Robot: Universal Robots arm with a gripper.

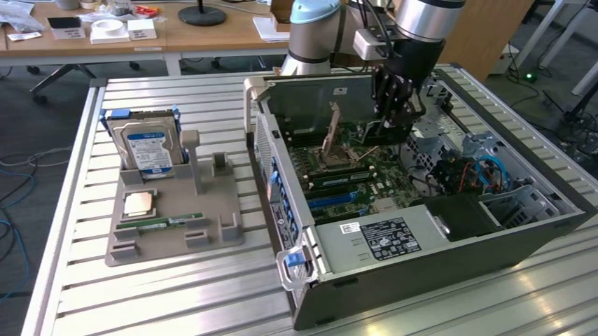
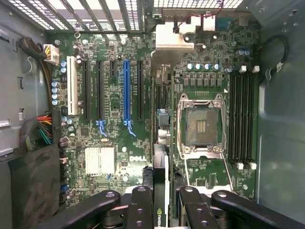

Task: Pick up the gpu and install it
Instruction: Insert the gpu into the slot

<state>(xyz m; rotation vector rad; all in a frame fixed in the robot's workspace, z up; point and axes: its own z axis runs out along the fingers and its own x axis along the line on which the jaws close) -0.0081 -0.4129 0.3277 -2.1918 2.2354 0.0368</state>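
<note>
My gripper (image 1: 393, 112) hangs inside the open computer case (image 1: 421, 245), above the motherboard (image 1: 346, 175), and is shut on the gpu (image 1: 385, 131), a dark card held upright below the fingers. The wrist view has the gpu (image 2: 162, 143) edge-on as a thin slab running away from the gripper (image 2: 164, 202), with a silver bracket at its far end. Black fingers (image 2: 140, 205) clamp it from both sides. The card hovers over the motherboard (image 2: 114, 95), between the blue expansion slot (image 2: 127, 90) and the CPU socket (image 2: 200, 124), apart from the board.
A grey parts holder (image 1: 173, 238) on the slatted table (image 1: 187, 294) at the exterior view's left carries a blue-labelled hard drive (image 1: 148, 143), a CPU (image 1: 140, 203) and a green memory stick (image 1: 173, 222). Cables (image 1: 467, 175) and the power supply (image 1: 383, 238) crowd the case.
</note>
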